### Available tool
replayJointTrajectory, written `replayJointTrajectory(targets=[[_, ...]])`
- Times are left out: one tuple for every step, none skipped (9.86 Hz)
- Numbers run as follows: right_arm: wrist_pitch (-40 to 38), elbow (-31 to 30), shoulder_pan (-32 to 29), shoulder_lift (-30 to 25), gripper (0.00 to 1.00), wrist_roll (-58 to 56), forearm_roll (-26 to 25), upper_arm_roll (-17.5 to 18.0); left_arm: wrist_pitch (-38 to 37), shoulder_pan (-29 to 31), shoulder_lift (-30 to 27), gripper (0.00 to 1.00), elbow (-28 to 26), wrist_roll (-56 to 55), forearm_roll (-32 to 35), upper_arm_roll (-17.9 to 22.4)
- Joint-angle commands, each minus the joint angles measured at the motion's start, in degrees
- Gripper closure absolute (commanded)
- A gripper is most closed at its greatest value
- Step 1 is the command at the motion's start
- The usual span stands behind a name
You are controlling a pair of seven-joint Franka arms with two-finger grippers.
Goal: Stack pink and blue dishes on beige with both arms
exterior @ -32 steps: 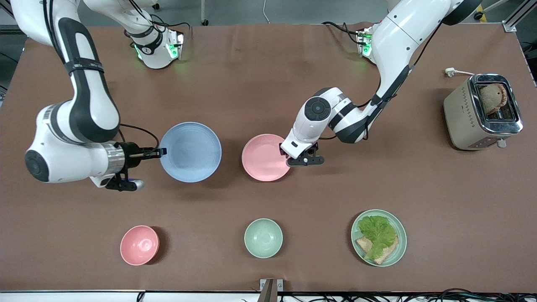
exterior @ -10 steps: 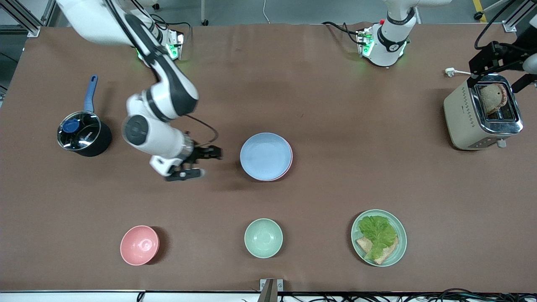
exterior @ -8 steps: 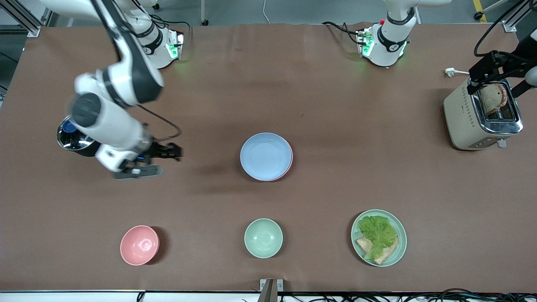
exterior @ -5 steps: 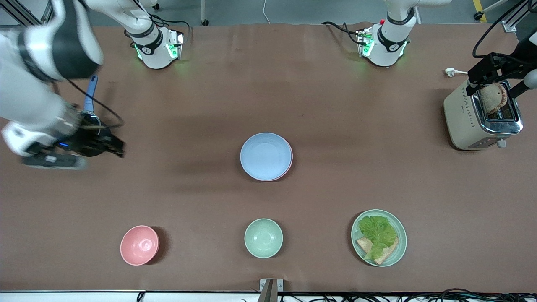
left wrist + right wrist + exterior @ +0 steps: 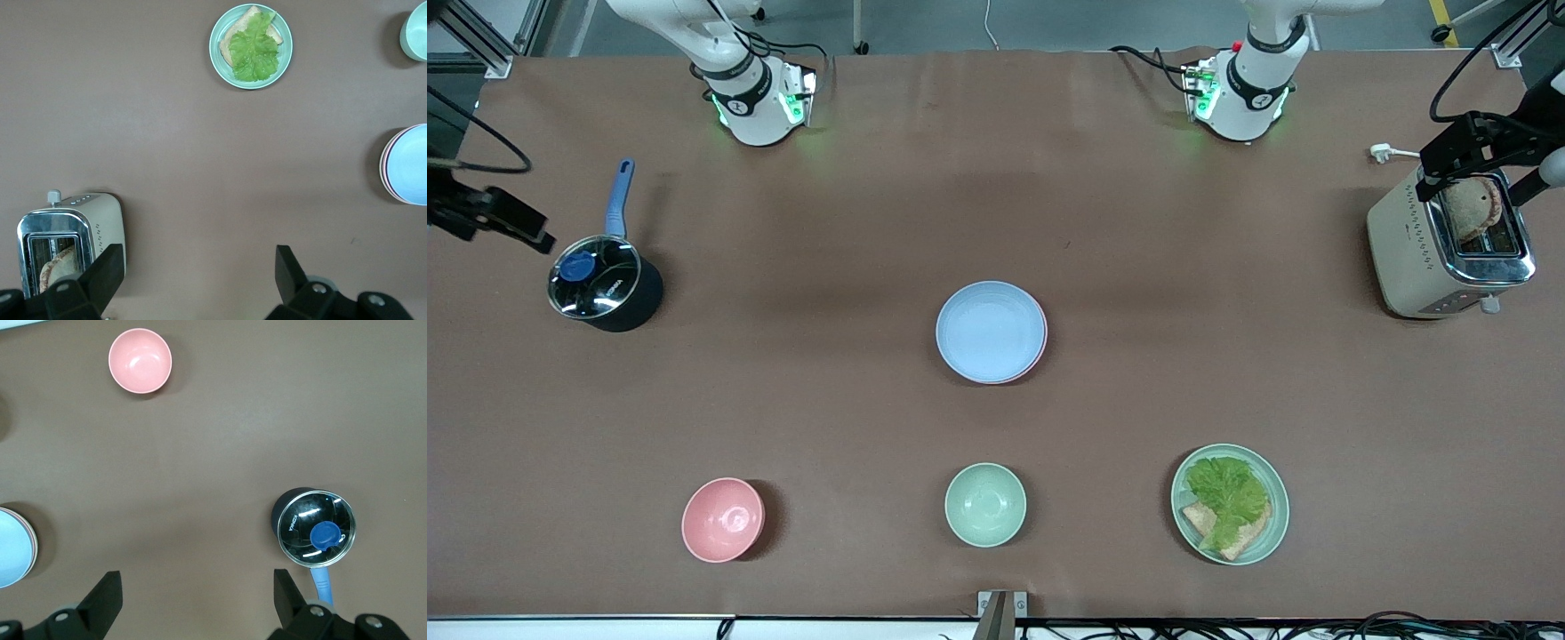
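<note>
In the middle of the table the light blue plate (image 5: 991, 331) lies on the pale pink plate, of which only a thin rim (image 5: 1044, 341) shows. The beige plate is hidden or out of view. The same stack shows in the left wrist view as blue plate (image 5: 415, 164) over pink rim (image 5: 382, 165). My right gripper (image 5: 505, 222) hangs open and empty over the table edge at the right arm's end, beside the pot; its own view shows open fingers (image 5: 197, 588). My left gripper (image 5: 1463, 149) hovers open and empty over the toaster (image 5: 198, 265).
A black pot (image 5: 603, 286) with glass lid and blue handle stands at the right arm's end. A toaster (image 5: 1440, 240) holding bread stands at the left arm's end. Nearer the front camera sit a pink bowl (image 5: 722, 520), a mint bowl (image 5: 984, 504) and a mint plate of lettuce and bread (image 5: 1230, 504).
My right arm has drawn away from the plate stack, passed the pot and risen to the table's end. The left gripper has moved from the pink plate and risen over the toaster. The blue plate has been set onto the pink plate.
</note>
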Motion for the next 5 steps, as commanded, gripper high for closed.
replayJointTrajectory(targets=[[-2.31,1.26,-0.53,0.65,0.0,-0.24,1.47,0.14,-0.8,0.49,0.03,0.0,-1.98,-2.28,0.88,-0.94],[-2.67,1.25,-0.7,0.65,0.0,-0.24,1.47,0.14,-0.8,0.57,0.03,0.0,-2.07,-2.29,0.88,-0.85],[-2.68,1.25,-0.96,0.65,0.0,-0.24,1.56,0.14,-0.8,0.49,0.11,0.0,-2.07,-2.29,0.97,-0.85],[-2.59,1.25,-0.96,0.74,0.0,-0.24,1.56,0.22,-0.8,0.49,0.11,0.0,-2.07,-2.29,0.97,-0.85],[-2.67,1.25,-0.96,0.65,0.0,-0.32,1.56,0.22,-0.8,0.57,0.11,0.0,-2.07,-2.2,0.88,-0.85]])
